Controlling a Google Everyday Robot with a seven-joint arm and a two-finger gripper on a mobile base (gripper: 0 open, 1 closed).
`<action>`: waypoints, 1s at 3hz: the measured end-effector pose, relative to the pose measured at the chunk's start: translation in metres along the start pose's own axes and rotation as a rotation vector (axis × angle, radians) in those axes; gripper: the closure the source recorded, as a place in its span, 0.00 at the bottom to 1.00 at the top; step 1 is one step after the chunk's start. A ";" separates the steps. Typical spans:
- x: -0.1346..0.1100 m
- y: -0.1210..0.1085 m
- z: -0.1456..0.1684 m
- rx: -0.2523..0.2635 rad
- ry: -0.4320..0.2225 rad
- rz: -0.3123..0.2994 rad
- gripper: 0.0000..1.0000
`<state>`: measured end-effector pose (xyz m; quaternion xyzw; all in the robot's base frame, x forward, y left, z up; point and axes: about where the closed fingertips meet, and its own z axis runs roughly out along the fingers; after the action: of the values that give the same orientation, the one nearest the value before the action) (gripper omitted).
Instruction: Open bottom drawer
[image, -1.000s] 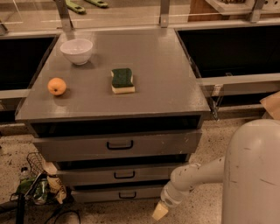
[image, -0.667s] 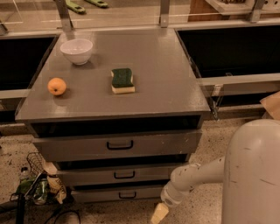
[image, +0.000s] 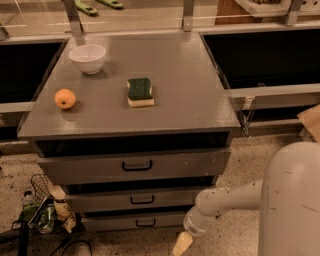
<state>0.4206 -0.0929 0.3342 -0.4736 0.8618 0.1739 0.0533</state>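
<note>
- Barely shifted from a second ago: gripper (image: 182, 243) hanging low, just right of and below the bottom drawer (image: 115, 221).
- Grip state: cannot tell; nothing visibly held.
- Drawer shut, lowest of three.
- Best swung left to the black loop handle (image: 145, 222), hooked squarely, pulled straight out.

Closed bottom drawer (image: 115, 221), hand (image: 182, 244) near its right

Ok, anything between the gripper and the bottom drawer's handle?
Nothing. In the camera view, only bare drawer front and floor separate the gripper, low right, from the handle of the bottom drawer.
</note>
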 end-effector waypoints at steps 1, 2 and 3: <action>-0.006 0.000 0.025 -0.101 -0.031 -0.068 0.00; -0.006 -0.003 0.029 -0.116 -0.029 -0.124 0.00; -0.005 -0.002 0.032 -0.119 -0.037 -0.110 0.00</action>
<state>0.4226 -0.0791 0.3054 -0.5192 0.8216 0.2302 0.0503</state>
